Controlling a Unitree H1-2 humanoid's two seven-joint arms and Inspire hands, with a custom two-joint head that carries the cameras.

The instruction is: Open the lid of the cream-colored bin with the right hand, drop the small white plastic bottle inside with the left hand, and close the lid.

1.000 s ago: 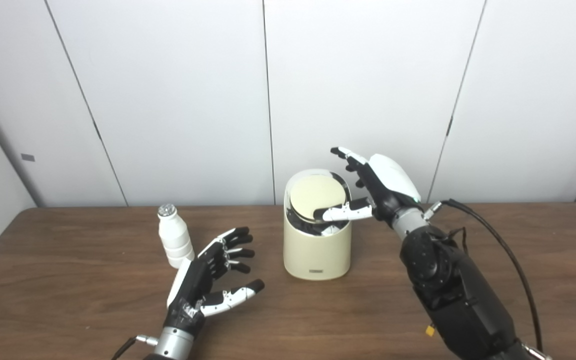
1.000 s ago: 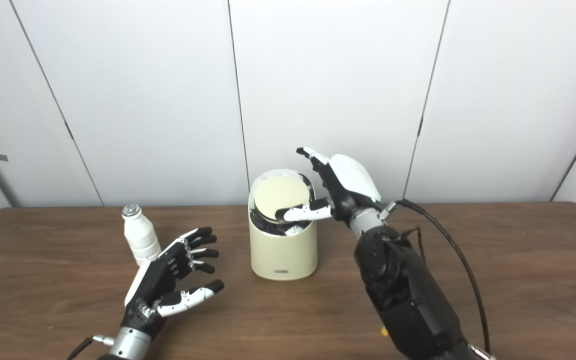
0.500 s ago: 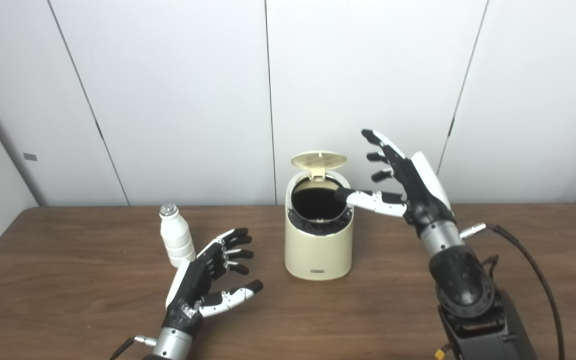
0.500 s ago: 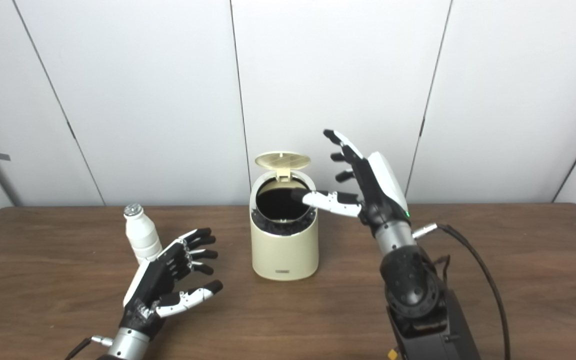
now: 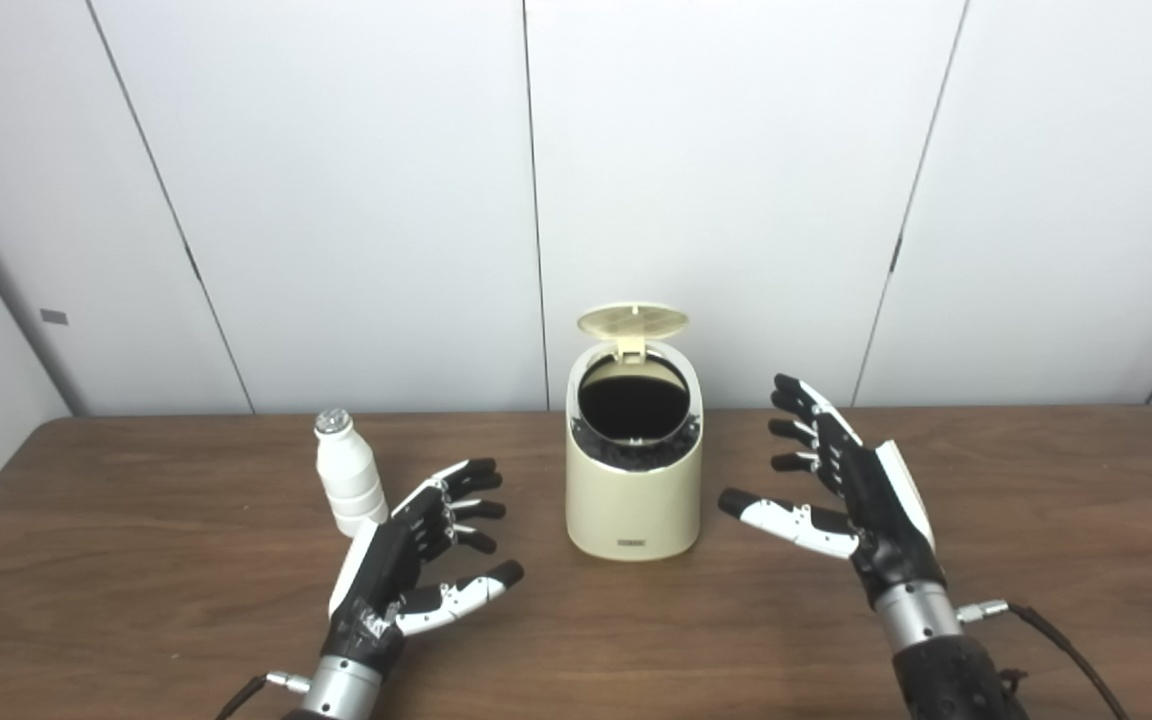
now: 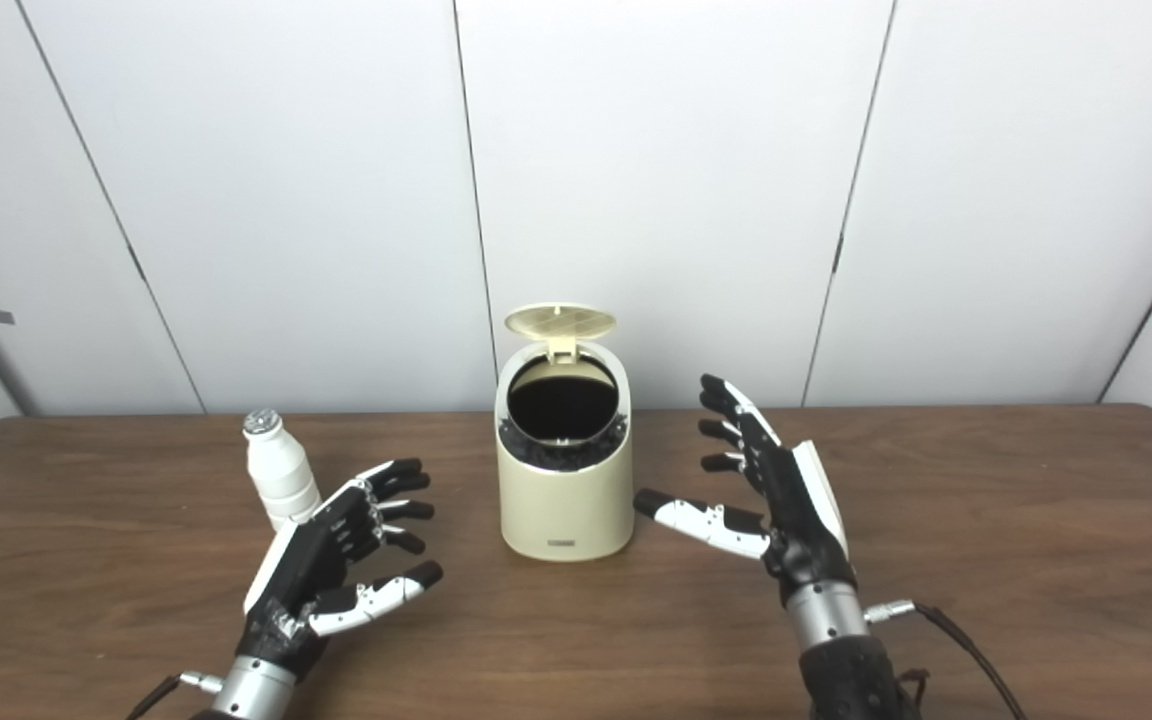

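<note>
The bottle (image 5: 349, 486) stands on the table (image 5: 136, 600), just beside my left hand (image 5: 418, 560), which hovers spread and empty. I judge grasping it comes next. The bin (image 5: 633, 470) stands with its lid (image 5: 632, 320) up. My right hand (image 5: 841, 495) hangs beside it, splayed, holding nothing.

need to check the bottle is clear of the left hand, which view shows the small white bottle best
The left eye view. The small white bottle stands with only part of its base hidden behind the left hand. The right eye view shows the same upright bottle, but the hand overlaps more of its lower right side. Neither view settles whether they touch.
</note>
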